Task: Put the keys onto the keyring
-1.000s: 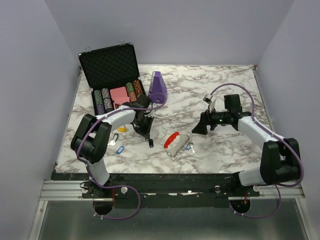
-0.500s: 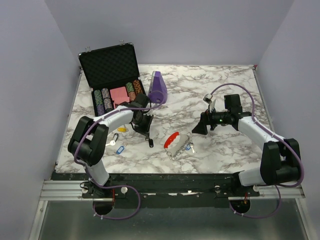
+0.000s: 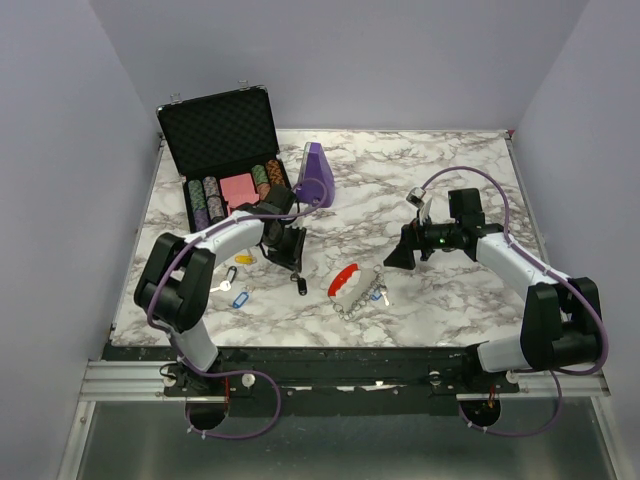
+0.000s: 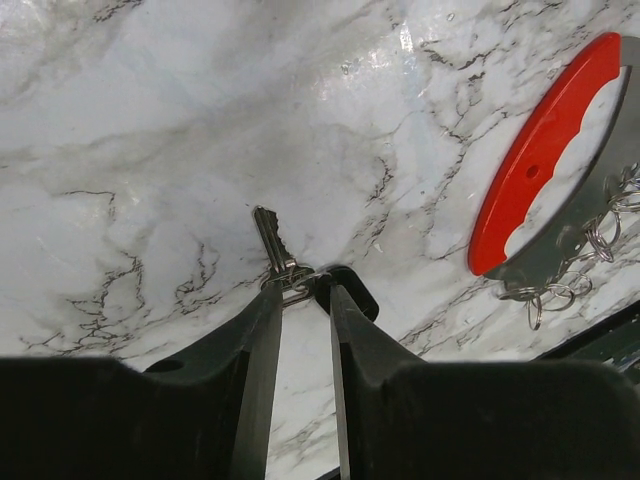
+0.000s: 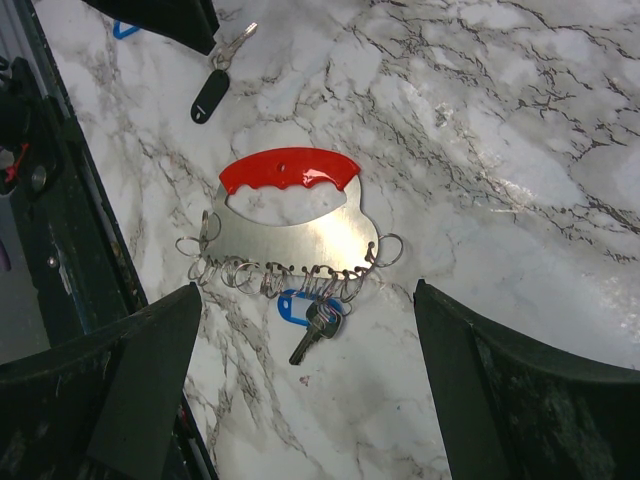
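Note:
The keyring [image 3: 345,280] lies at the front middle of the table, a red arc with a silvery plate and a row of metal rings; it is also in the right wrist view [image 5: 288,172]. One blue-tagged key [image 5: 305,310] hangs from its rings. My left gripper [image 4: 302,288] has its jaws nearly together around the small ring of the slim black key [image 4: 348,292], which lies on the marble [image 3: 301,287]. My right gripper [image 5: 307,290] is wide open and empty, hovering behind and to the right of the keyring. Three loose keys lie left: yellow tag [image 3: 245,259], dark tag [image 3: 230,275], blue tag [image 3: 240,298].
An open black case [image 3: 222,130] with poker chips stands at the back left. A purple object [image 3: 317,170] stands next to it. The table's front edge [image 3: 330,348] is just below the keyring.
My left gripper has shifted slightly back and left. The black key has stayed where it was on the table. The right arm has not moved.

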Tool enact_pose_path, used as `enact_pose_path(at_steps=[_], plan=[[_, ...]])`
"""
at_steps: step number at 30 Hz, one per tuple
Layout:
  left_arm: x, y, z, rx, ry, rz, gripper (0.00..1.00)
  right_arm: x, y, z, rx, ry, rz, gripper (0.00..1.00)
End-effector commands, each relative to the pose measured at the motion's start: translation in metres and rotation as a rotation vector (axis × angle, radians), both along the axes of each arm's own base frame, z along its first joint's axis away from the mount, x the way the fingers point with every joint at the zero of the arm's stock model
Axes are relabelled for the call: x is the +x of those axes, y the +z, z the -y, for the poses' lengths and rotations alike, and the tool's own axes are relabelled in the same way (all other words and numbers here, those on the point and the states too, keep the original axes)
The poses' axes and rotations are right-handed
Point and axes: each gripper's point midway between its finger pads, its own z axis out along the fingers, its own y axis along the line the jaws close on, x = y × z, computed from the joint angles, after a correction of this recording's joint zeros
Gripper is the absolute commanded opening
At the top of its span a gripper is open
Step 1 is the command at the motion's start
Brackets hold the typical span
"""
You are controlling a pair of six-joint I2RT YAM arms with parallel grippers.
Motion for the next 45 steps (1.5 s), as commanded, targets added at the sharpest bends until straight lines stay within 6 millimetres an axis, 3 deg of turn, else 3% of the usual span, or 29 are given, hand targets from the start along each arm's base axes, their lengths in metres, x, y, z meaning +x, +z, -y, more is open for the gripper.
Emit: enact_pose_path(at_steps=[1,12,37,40,45], plan=[[0.004,0.000,0.010,-0.061,-0.025,-0.017,0.34,-0.002,0.011,-0.003,0.014,0.028,0.028,0.95],[-0.003,-0.009,0.013,-0.078,-0.045,-0.070,0.34,-0.002,0.010,-0.003,0.014,0.029,0.026,0.95],[-0.004,-0.006,0.014,-0.088,-0.046,-0.074,0.35,-0.004,0.012,-0.004,0.020,0.036,0.026,0.95],[-0.001,0.004,0.011,-0.086,-0.019,-0.027,0.38,-0.019,0.017,-0.011,0.062,0.121,0.017,0.95],[0.009,0.058,-0.005,-0.162,0.077,0.147,0.55,-0.044,0.021,-0.055,0.048,0.311,0.033,0.95]])
